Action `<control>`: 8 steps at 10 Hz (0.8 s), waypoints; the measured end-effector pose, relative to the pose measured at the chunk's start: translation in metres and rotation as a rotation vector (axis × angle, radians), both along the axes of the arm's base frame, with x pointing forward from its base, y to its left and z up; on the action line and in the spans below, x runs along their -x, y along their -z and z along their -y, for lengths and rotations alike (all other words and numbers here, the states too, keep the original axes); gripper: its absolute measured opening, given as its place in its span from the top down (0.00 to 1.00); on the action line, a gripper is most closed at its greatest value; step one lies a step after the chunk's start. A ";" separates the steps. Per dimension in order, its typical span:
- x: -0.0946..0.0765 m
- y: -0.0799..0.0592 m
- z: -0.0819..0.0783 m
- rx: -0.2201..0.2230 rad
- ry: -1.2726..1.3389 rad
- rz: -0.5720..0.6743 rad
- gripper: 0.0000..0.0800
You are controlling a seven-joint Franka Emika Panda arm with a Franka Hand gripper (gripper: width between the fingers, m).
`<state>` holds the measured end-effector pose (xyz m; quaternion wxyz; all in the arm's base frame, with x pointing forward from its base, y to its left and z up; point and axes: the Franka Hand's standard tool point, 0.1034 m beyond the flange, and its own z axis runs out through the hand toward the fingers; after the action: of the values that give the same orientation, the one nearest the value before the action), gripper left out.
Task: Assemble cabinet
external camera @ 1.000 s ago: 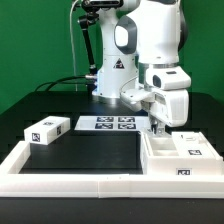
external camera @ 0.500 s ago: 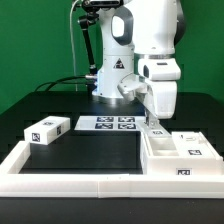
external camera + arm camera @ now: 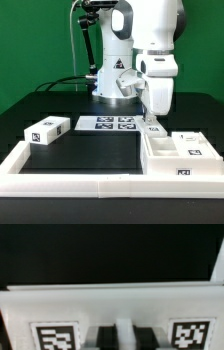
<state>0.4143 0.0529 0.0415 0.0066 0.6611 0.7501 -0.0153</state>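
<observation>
The cabinet (image 3: 180, 156) is the large white box with tags at the exterior view's right, against the white rail. My gripper (image 3: 152, 124) hangs over its back left corner, fingertips down at the rim. In the wrist view a separate white piece fills the lower half as a white face with two tags. My gripper (image 3: 124, 336) has its dark fingers (image 3: 106, 339) close on either side of a thin white fin of this piece. A smaller white tagged block (image 3: 47, 129) lies apart at the exterior view's left.
The marker board (image 3: 108, 124) lies flat behind the black mat, in front of the arm's base. A long white border rail (image 3: 70, 182) runs along the front and up the left side. The black mat (image 3: 90, 150) lies between the block and the cabinet.
The hand has risen a little and shifted toward the exterior view's left, turning so it looks narrower. The cabinet and the left block show no clear movement.
</observation>
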 end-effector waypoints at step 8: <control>-0.003 -0.003 0.010 0.005 0.181 0.009 0.91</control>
<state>0.4170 0.0431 0.0443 0.0104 0.7262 0.6872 -0.0145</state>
